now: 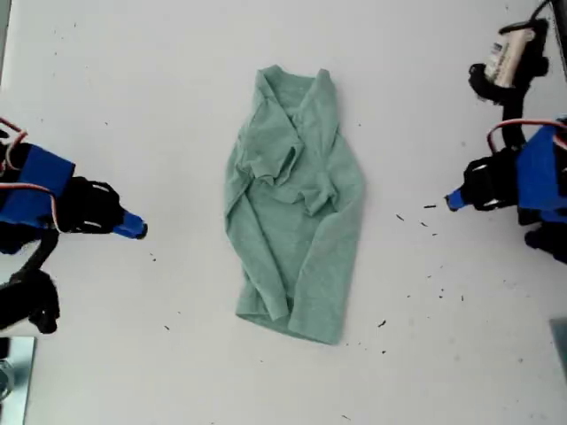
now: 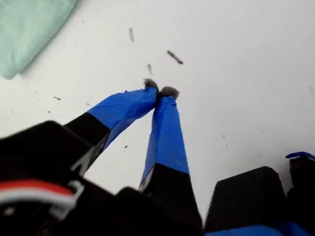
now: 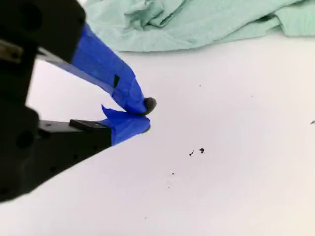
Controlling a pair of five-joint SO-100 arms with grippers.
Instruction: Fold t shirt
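The t shirt (image 1: 292,221) lies crumpled lengthwise in the middle of the white table (image 1: 133,88), pale sage green, with its sleeves folded inward and its collar toward the exterior view's top. My first gripper (image 1: 452,202) (image 2: 160,91) is shut on nothing at the exterior view's right, a short way off the cloth; an edge of the t shirt (image 2: 29,29) shows ahead of it. At the exterior view's left my second gripper (image 1: 142,228) (image 3: 147,115) is also shut and empty, apart from the t shirt (image 3: 197,24), whose wrinkled side lies ahead of it.
Small dark specks (image 1: 430,206) are scattered on the table by my first gripper and below the shirt. A white-and-black device with cables (image 1: 509,57) sits at the exterior view's top right. A shiny object (image 1: 13,372) shows at its bottom left corner.
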